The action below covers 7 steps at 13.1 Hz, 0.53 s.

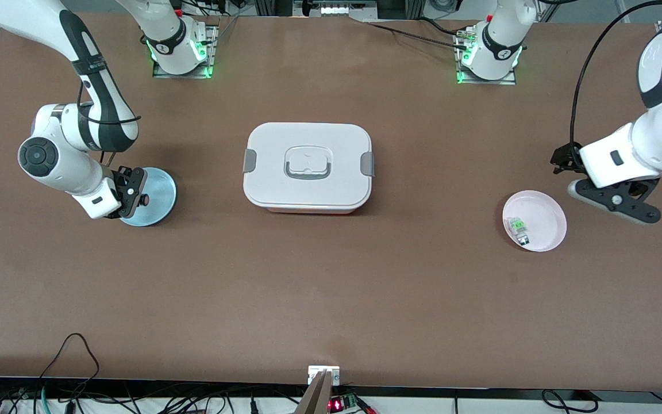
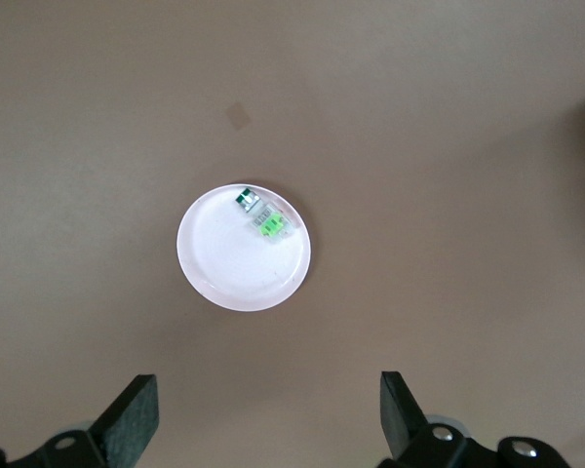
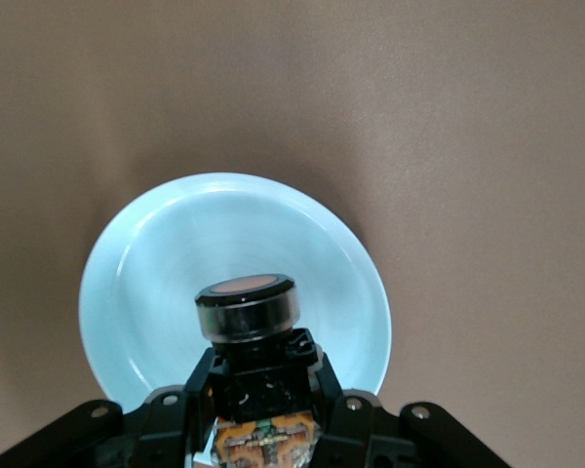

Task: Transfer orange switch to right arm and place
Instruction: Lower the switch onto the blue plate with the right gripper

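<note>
- The right claw [image 1: 135, 198] hangs over the light blue plate [image 1: 158, 198] near the right arm's end of the brown bench [image 1: 331, 287].
- Its fingers are closed on the orange switch [image 3: 249, 312], a stubby black part with an orange-amber face; in the right wrist view the switch sits between the fingertips [image 3: 200, 375], above the bowl of the blue plate [image 3: 156, 253].
- The switch does not touch the plate.
- The right arm [image 1: 87, 63] reaches from its base down to that plate, its wrist bent low over the plate's rim.
- The left claw [image 1: 618, 201] hovers over bare bench beside the pink plate [image 1: 549, 215], toward the left arm's end of the bench, with its jaws spread wide and nothing between them.
- In the left wrist view the two black fingers [image 2: 132, 414] stand well apart, with the pink plate [image 2: 229, 273] between and below them.
- A small clear-and-green component [image 1: 518, 228] lies in the pink plate, near the rim; the left wrist view shows it too [image 2: 265, 222].
- A white lidded box [image 1: 308, 167] with grey side clips and a grey handle on its lid stands in the middle of the bench, between the two plates.
</note>
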Tool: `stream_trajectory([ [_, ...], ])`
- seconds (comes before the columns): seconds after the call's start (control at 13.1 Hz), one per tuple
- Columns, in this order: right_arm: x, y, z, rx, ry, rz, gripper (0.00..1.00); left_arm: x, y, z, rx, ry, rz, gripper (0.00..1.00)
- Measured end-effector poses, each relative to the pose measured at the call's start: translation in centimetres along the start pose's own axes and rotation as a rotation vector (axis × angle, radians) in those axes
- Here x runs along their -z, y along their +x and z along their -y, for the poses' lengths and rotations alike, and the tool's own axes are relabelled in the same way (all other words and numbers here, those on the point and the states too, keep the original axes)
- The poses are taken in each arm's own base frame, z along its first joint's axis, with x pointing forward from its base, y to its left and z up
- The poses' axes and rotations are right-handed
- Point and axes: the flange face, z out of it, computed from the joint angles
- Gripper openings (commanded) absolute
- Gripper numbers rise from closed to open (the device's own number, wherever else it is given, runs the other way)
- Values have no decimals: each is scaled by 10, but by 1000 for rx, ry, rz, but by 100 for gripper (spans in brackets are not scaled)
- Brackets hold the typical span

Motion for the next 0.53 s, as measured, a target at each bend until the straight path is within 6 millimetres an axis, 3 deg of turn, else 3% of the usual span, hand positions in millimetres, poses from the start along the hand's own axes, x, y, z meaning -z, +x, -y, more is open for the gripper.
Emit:
stream_trajectory([
  [0.23,-14,-1,2,46,-22,-10,17,-5,-23,-5,188,-22,-82,100],
  [0.53,-34,-1,15,94,-40,-21,18,-7,-50,-31,207,2,-137,100],
])
